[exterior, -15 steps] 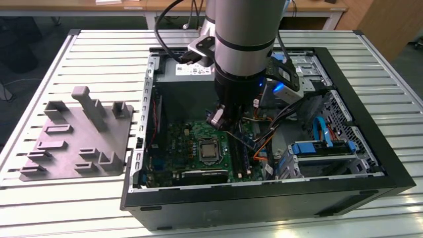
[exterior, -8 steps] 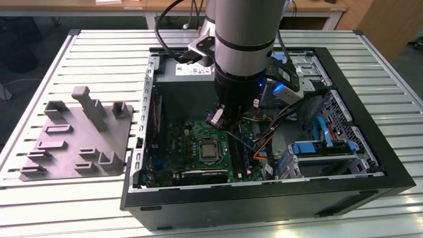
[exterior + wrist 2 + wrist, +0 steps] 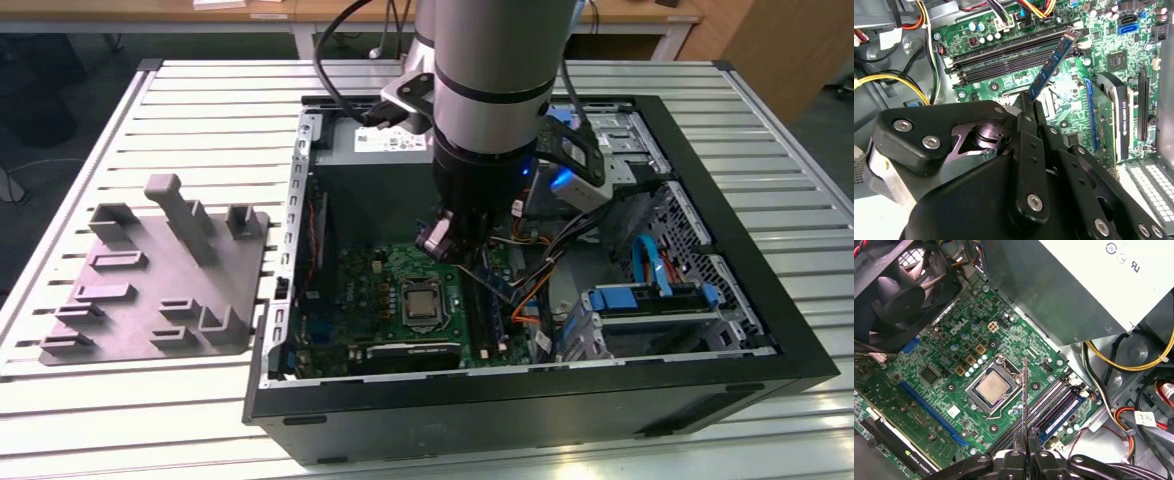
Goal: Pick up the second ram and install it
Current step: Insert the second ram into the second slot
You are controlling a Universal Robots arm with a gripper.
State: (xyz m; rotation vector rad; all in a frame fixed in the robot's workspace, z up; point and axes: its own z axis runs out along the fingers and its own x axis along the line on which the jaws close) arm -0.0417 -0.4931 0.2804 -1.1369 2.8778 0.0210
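Gripper (image 3: 1031, 102) fingers are clenched on one end of the second ram (image 3: 1054, 62), and the stick's long axis runs straight out from the fingertips, above the motherboard (image 3: 1114, 30). In the first wrist view the second ram (image 3: 1024, 390) shows edge-on, held off the board between the processor socket (image 3: 990, 389) and the memory slots (image 3: 1054, 402), just beside the slots, not seated, and apparently at an angle to them. The slot nearest the board edge looks already filled by another stick (image 3: 1064, 415).
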